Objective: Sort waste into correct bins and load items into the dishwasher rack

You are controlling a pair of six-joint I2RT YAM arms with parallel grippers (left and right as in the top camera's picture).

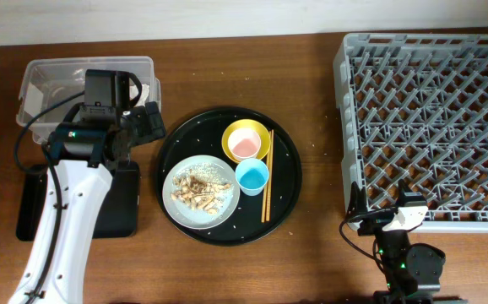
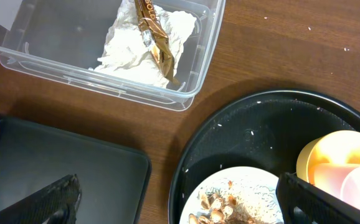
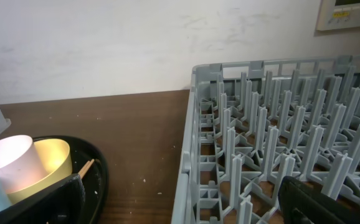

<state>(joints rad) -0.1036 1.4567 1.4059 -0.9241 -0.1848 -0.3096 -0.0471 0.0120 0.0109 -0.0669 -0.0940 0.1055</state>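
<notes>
Left end effector point(image 2: 179, 194) spread open, crumpled white paper napkin point(image 2: 124, 53) ahead inside clear plastic rectangular tub point(image 2: 93, 79); right end effector point(image 3: 181, 186) open.

Likely a test room staged as a kitchen corner: a dishwasher rack point(image 3: 261, 162) sits on a wooden table point(image 1: 311, 253), a scuffed white wall point(image 3: 105, 43) behind it, a control panel point(image 3: 348, 12) above it
</notes>
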